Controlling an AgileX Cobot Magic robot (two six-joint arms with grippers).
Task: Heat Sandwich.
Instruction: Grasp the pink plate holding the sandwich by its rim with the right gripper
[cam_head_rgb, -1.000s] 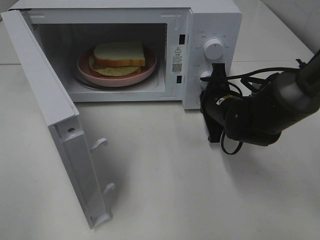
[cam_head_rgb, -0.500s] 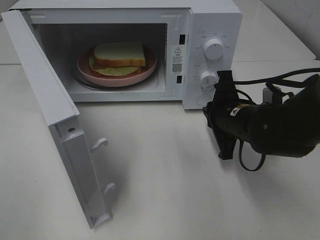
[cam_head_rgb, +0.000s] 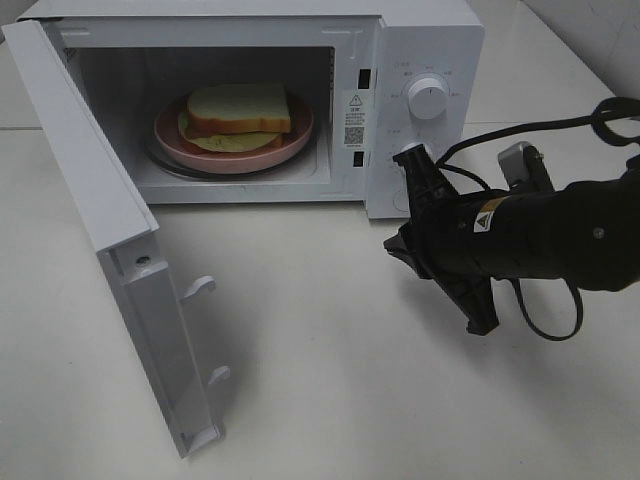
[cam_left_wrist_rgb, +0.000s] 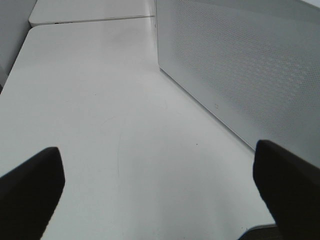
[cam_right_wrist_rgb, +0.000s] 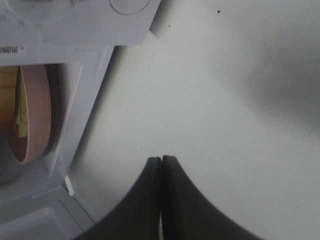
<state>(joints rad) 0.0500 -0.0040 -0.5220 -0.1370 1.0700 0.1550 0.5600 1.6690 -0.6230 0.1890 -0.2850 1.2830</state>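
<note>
Over tabletop (cam_head_rgb: 330, 380) before microwave (cam_head_rgb: 440, 40) front, right gripper (cam_head_rgb: 393, 246) clenched, empty. Beyond it, leftward, well apart: sandwich (cam_head_rgb: 238, 112) on pink plate (cam_head_rgb: 296, 140) inside cavity, door (cam_head_rgb: 90, 190) open. Left gripper (cam_left_wrist_rgb: 157, 160) spread wide, empty, beside microwave wall.

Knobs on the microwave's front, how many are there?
2: the upper knob, and the lower knob beneath it, partly covered by the end effector; other controls may be hidden.

Matte black arm (cam_head_rgb: 560, 235), looping black cables (cam_head_rgb: 612, 103), small orange label (cam_head_rgb: 489, 221), dark tapered jaws.
</note>
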